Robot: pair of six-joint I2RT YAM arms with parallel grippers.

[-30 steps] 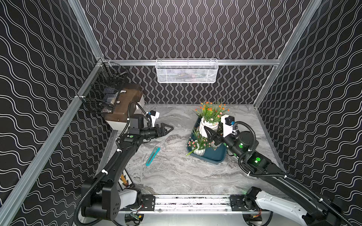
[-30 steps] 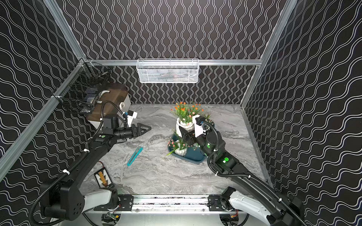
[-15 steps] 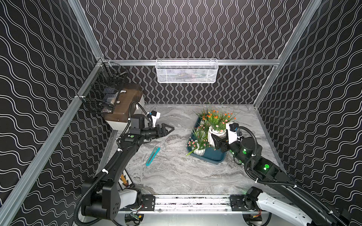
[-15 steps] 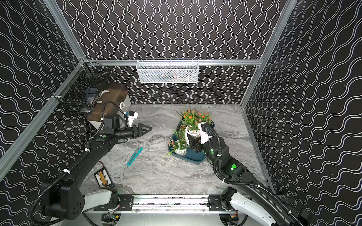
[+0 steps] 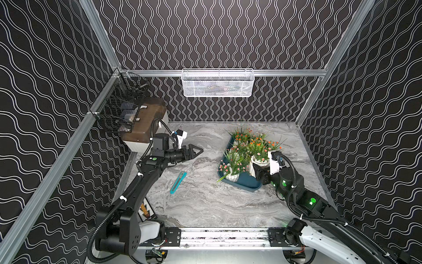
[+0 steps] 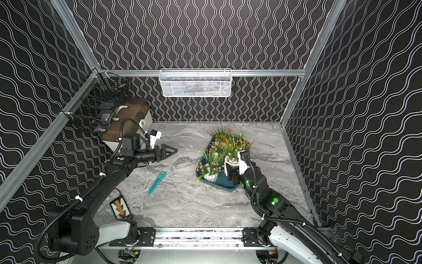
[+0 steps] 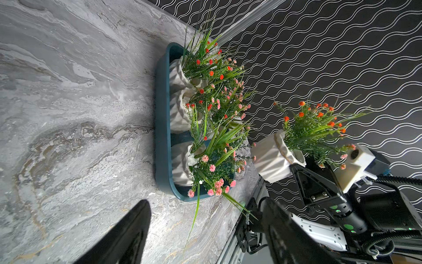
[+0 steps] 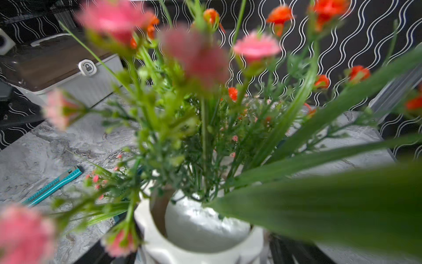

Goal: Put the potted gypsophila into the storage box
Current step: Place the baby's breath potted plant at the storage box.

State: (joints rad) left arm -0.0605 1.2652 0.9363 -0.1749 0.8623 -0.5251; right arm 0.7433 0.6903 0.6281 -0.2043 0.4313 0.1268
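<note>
The storage box [image 5: 245, 186] [image 6: 225, 186] [image 7: 162, 128] is a dark-teal tray at the right of the table. At least four potted gypsophila stand in it [image 7: 180, 75] [image 7: 180, 114] [image 7: 180, 164], the nearest one pink-flowered [image 5: 232, 177]. My right gripper [image 5: 258, 170] [image 6: 231, 171] is shut on another potted gypsophila [image 5: 259, 163] [image 7: 272, 160] [image 8: 201, 228] with orange flowers. That pot is tilted and raised over the tray's near right end. My left gripper [image 5: 198, 150] [image 6: 173, 150] [image 7: 205, 228] hangs open and empty over the table, left of the tray.
A teal utility knife [image 5: 178, 182] [image 8: 54, 185] lies between the arms. A white box with a brown lid [image 5: 143, 128] stands at the back left under a black wire basket [image 5: 118, 109]. A white mesh basket [image 5: 217, 83] hangs on the back wall.
My right gripper has carried the orange-flowered pot from over the tray's far part toward its near right end. The left arm has hardly moved.
</note>
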